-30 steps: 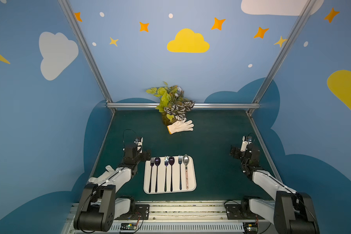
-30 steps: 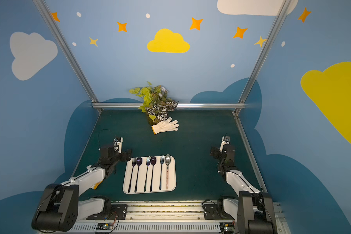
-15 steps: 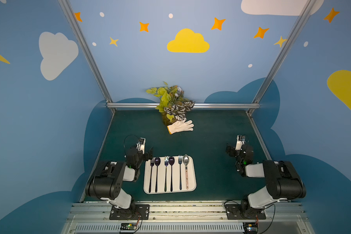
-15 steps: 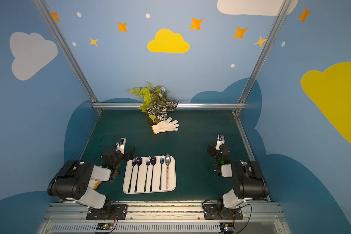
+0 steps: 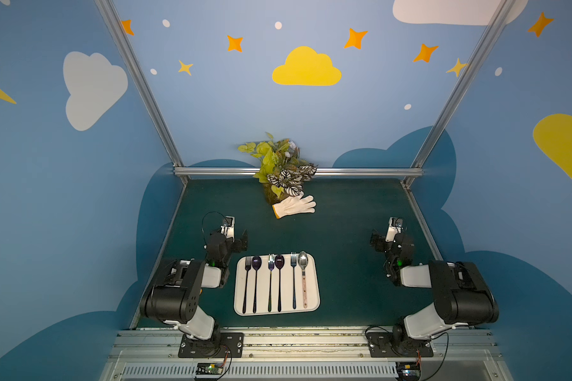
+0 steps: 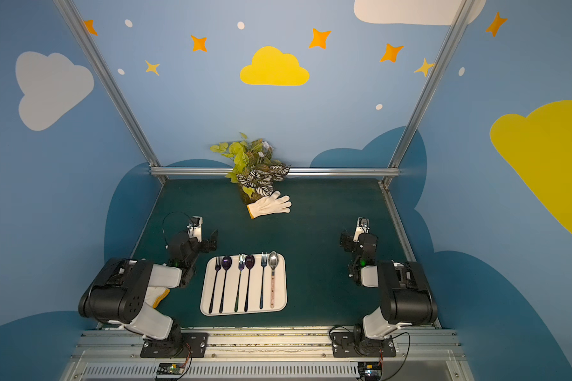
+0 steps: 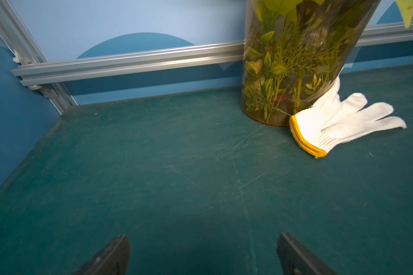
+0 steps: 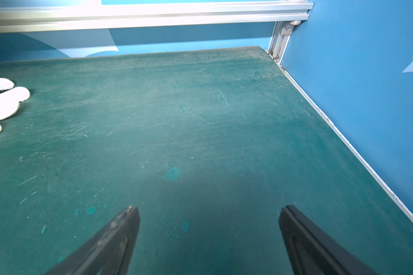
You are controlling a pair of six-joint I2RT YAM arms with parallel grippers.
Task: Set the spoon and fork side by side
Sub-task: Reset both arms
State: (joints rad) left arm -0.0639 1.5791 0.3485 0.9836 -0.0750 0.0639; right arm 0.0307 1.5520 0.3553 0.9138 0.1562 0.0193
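A white tray (image 5: 313, 290) (image 6: 279, 293) lies at the front middle of the green table. On it three forks and three spoons lie parallel, alternating. A silver spoon (image 5: 302, 260) with a pinkish handle is at the right end, beside a blue-handled fork (image 5: 293, 280). My left gripper (image 5: 237, 243) (image 7: 203, 238) hovers just off the tray's far left corner, open and empty. My right gripper (image 5: 377, 242) (image 8: 209, 209) is well to the right of the tray, also open with only bare table between its fingers.
A clear vase of leafy plants (image 5: 279, 171) (image 7: 293, 71) stands at the back middle, with a white glove (image 5: 294, 206) (image 7: 339, 121) lying against it. Another yellow-cuffed glove (image 6: 157, 295) lies under the left arm. Metal rails and blue walls close in the table.
Both arms' elbows have swung forward over the table. The grippers stay open in about the same places, and the cutlery has not moved.
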